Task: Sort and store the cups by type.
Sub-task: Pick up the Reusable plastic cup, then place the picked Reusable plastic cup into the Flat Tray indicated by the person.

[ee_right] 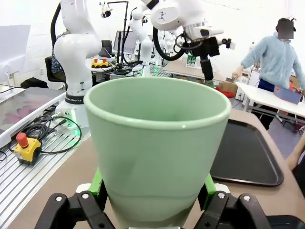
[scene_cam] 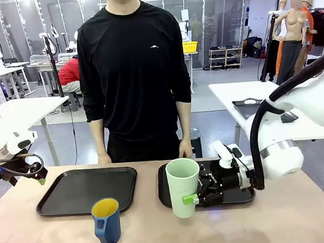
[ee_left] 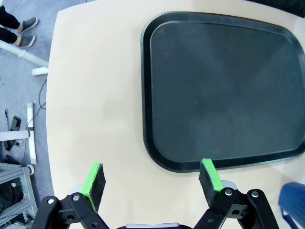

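While the right end effector (scene_cam: 192, 198) is clenched low on the mint-green tumbler (scene_cam: 184, 186), one green pad on each side of its wall, the tumbler stands upright at the 7 o'clock corner of the right tray (scene_cam: 239, 196). We cannot tell whether its base rests or hangs. We judge it light and stiff but smooth and tapered, so it could slip. A hold low on the wall looks sound.

The dark-blue cup (scene_cam: 106, 221) with the yellow inside stands on the bench (scene_cam: 280, 224) at 8 o'clock of the tumbler, just off the left tray (scene_cam: 87, 172). Its handle seems to face us. We would take it across the wall. It stands on the way to that tray.

The left end effector (ee_left: 151, 183) hangs released at the tray's 9 o'clock. The person's hands (scene_cam: 103, 158) rest on the bench edge at 12 o'clock.
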